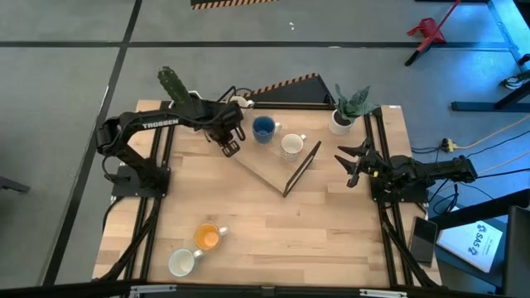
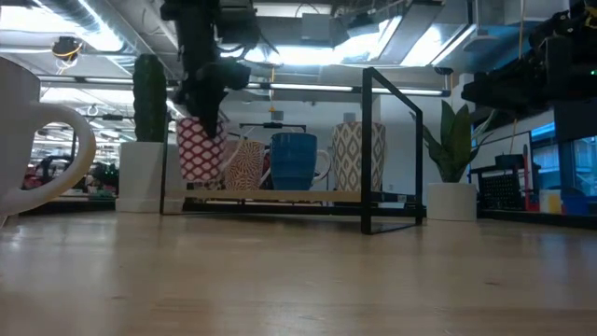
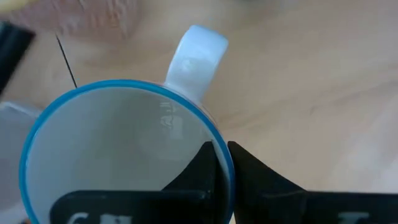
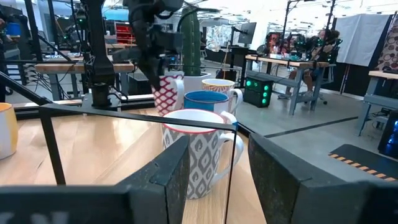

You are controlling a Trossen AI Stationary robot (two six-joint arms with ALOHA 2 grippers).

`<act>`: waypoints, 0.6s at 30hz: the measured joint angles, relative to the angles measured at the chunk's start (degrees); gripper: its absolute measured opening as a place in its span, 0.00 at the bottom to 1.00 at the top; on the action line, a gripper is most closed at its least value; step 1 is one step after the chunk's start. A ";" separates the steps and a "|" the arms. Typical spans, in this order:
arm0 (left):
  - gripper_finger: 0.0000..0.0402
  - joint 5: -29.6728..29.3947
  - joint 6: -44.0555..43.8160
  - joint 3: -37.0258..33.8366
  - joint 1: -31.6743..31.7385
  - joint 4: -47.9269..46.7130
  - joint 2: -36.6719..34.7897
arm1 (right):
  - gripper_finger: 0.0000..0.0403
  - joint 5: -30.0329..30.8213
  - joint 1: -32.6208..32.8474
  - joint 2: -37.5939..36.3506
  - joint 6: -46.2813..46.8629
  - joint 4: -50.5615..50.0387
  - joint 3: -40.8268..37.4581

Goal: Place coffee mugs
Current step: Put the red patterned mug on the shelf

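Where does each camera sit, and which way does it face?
High: overhead, straight down; table, both arms, left tool at the rack, right tool near the right edge.
Low: tabletop height, level across to the blue mug; left arm drops in from above.
Left wrist: down into the held mug, own fingers pinching its rim.
Right wrist: across the table past its own open fingers.
Shared: low and right wrist both show the blue mug.

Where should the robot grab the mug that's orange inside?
Probably by its rim, from straight above: the round ceramic mug with the orange inside stands upright, mouth open, so one finger fits inside the wall, away from the handle. The left gripper holds its red-patterned mug like that.
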 joint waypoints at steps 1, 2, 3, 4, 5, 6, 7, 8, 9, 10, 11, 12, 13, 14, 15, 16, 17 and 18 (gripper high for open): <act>0.04 -0.02 0.61 0.03 0.29 1.08 -0.02 | 0.37 0.01 0.00 0.00 0.00 0.00 0.00; 0.04 -0.06 1.20 0.09 0.49 2.06 -0.02 | 0.37 0.01 0.00 0.00 0.00 0.00 0.00; 0.04 -0.09 1.61 0.09 0.65 2.51 -0.02 | 0.37 0.01 0.00 -0.02 0.00 0.00 0.00; 0.04 -0.18 2.03 0.09 0.82 2.45 -0.02 | 0.37 0.01 0.00 0.00 0.02 0.00 0.00; 0.04 -0.18 2.45 0.09 1.02 2.40 -0.02 | 0.37 0.01 0.00 -0.01 0.02 0.00 0.00; 0.04 -0.15 2.80 0.09 1.23 2.61 -0.02 | 0.37 0.01 0.00 0.00 0.02 0.00 0.00; 0.04 -0.23 3.25 0.07 1.48 2.84 -0.02 | 0.37 0.01 0.00 0.00 0.04 0.00 0.00; 0.04 -0.35 3.59 -0.23 1.74 3.16 -0.05 | 0.37 0.01 0.00 -0.01 0.03 0.00 0.00; 0.04 -0.44 3.85 -0.77 2.02 3.53 -0.07 | 0.37 0.02 0.00 0.00 0.04 0.00 0.00; 0.04 -0.47 3.92 -1.47 2.21 3.98 -0.07 | 0.37 0.01 0.00 0.00 0.03 0.00 0.00; 0.04 -0.46 3.91 -2.24 2.35 4.32 -0.07 | 0.37 0.02 0.00 0.00 0.04 0.00 0.00; 0.04 -0.42 3.88 -2.83 2.48 4.46 -0.04 | 0.37 0.01 0.00 -0.01 0.04 0.00 0.00; 0.04 -0.23 3.87 -3.27 2.53 4.49 -0.04 | 0.37 0.01 0.00 0.00 0.04 0.00 0.00; 0.04 -0.11 3.87 -3.62 2.50 4.69 -0.06 | 0.37 0.03 0.00 0.00 0.04 0.00 0.00; 0.04 -0.24 3.87 -3.83 2.48 4.86 -0.11 | 0.37 0.03 0.00 0.00 0.04 0.00 0.00; 0.04 -0.25 3.89 -3.93 2.42 4.97 -0.13 | 0.37 0.03 0.00 0.00 0.04 0.00 0.00; 0.04 -0.26 3.90 -3.96 2.42 4.99 -0.13 | 0.37 0.03 0.00 -0.02 0.04 0.00 0.00; 0.04 -0.24 3.91 -3.96 2.44 5.07 -0.13 | 0.37 0.03 0.00 0.00 0.04 0.00 0.00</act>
